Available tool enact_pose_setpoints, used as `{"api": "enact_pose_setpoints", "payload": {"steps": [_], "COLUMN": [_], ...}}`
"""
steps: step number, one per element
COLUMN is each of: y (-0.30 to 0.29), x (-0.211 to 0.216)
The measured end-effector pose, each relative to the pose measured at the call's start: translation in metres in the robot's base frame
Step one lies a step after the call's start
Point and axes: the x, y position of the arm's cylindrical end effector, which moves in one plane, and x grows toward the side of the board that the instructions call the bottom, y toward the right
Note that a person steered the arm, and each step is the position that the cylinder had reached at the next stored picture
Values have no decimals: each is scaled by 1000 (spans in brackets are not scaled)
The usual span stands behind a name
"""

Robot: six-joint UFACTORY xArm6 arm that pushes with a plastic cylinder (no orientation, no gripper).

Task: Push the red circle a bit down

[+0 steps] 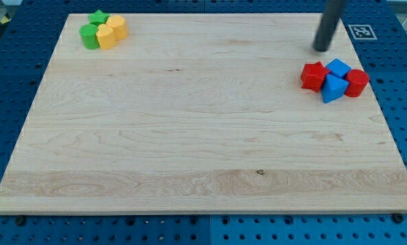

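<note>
Nothing much sits at the view's bottom, just bare wooden tabletop on a blue pegboard, so all the action is up near the top edge.

At the view's right there's a tight cluster: a red block of some angular shape on the cluster's left, two blue blocks, one higher and one lower, and the red circle on the cluster's right end, touching the blue ones as far as I can tell. Way over at the view's top left is another clump: two green blocks, one a star and one rounder, plus two yellow ones.

No gripper on this rig, so nothing is open, closed or holding anything. It's just the rod. My tip is above the cluster toward the view's top, just above the red angular block and apart from it, and off to the left of the red circle.

Progress-wise, I'd say the push hasn't started. The tip isn't touching the circle and isn't lined up over it yet. My guess is it needs to shift right to get directly above the circle, then come down the view for a short nudge. The lower blue block could get dragged along.
</note>
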Motion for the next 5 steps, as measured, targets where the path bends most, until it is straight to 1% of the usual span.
{"api": "enact_pose_setpoints", "payload": {"steps": [1,2,5], "y": [25,25,32], "x": [24,52,98]}}
